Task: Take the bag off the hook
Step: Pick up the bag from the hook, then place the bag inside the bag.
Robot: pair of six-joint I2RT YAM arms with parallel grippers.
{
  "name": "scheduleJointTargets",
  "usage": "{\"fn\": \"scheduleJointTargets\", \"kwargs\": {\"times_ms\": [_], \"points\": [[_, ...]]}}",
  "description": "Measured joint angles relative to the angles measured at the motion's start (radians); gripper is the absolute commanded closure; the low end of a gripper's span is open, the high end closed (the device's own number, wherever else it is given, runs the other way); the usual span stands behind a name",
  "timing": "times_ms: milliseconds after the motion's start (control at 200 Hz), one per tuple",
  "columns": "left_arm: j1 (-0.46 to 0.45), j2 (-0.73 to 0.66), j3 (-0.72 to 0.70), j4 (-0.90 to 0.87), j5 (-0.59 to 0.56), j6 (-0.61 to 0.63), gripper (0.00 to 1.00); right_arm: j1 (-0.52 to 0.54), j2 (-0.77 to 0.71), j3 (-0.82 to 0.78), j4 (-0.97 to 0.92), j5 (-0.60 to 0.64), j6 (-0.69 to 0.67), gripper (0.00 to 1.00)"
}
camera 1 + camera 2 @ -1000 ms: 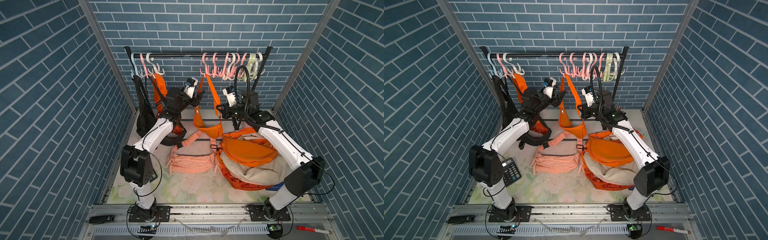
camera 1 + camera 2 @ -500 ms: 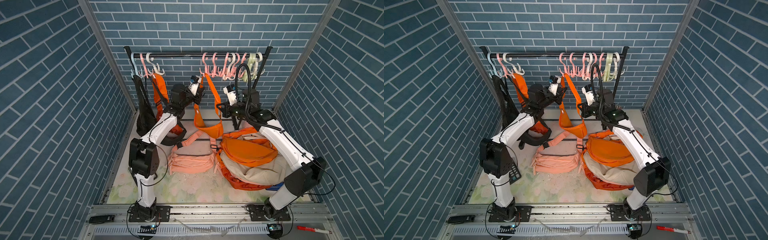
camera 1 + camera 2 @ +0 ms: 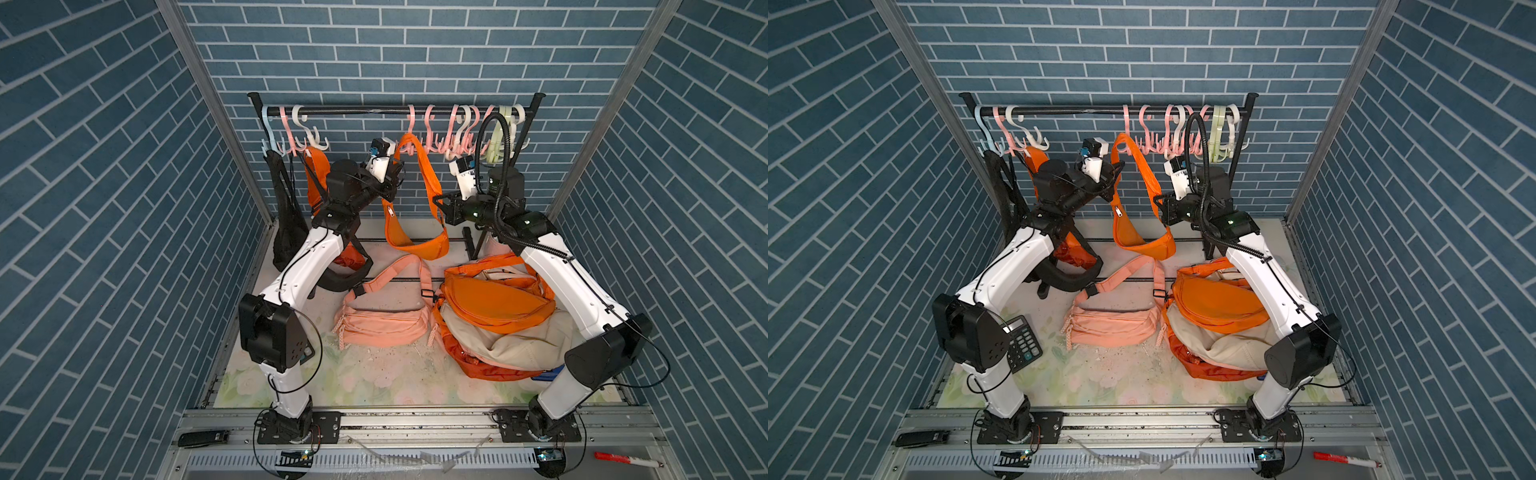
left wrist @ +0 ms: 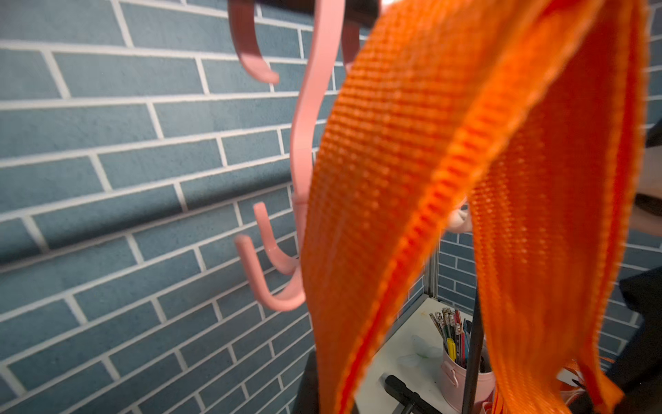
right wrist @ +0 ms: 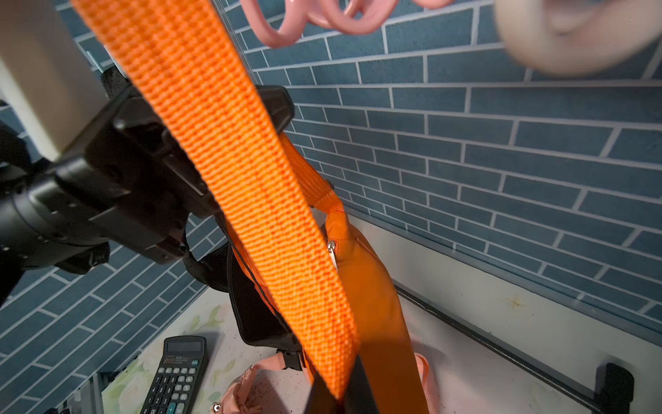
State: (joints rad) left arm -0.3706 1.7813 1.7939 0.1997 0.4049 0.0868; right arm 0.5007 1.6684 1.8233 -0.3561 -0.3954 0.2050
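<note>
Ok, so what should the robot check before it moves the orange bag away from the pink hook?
1. The left gripper is shut on the strap: ok.
2. The right gripper is shut on the strap's other side: ok.
3. The strap is off the pink hook: ok, it is lifted above the prongs.
4. The orange bag is clear of the peach bag below: cannot tell.

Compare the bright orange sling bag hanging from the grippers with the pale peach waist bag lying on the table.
Colour: the bright orange fabric sling bag is vivid, the pale peach fabric waist bag pastel. Pose: the orange sling bag hangs by its strap from the two grippers; the peach waist bag lies flat on the floral table mat, strap slack. Both are soft bags with webbing straps.
</note>
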Motion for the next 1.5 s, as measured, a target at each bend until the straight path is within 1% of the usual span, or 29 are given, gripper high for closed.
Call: {"fn": "scheduleJointTargets", "kwargs": {"times_ms": [255,495,825,1045,1180,1500], "points": [[0.0,-0.095,-0.075,-0.012,-0.026,0.032,1.0,0.0,0.003,0.047,-0.027,-0.01,0.0,1.0],[0.0,-0.198,-0.158,-0.043,-0.072,0.06,1.0,0.0,-0.001,0.047,-0.037,-0.01,0.0,1.0],[0.0,-0.411,-0.335,-0.055,-0.132,0.082,1.0,0.001,-0.122,-0.08,-0.04,0.002,0.0,1.0],[0.0,-0.542,-0.432,-0.077,-0.143,0.086,1.0,0.014,-0.22,-0.163,-0.032,0.02,0.004,1.0],[0.0,-0.634,-0.512,-0.075,-0.148,0.077,1.0,0.047,-0.256,-0.188,-0.033,0.04,0.003,1.0],[0.0,-0.82,-0.65,-0.097,-0.16,0.037,1.0,0.164,-0.355,-0.269,-0.059,0.132,-0.028,1.0]]}}
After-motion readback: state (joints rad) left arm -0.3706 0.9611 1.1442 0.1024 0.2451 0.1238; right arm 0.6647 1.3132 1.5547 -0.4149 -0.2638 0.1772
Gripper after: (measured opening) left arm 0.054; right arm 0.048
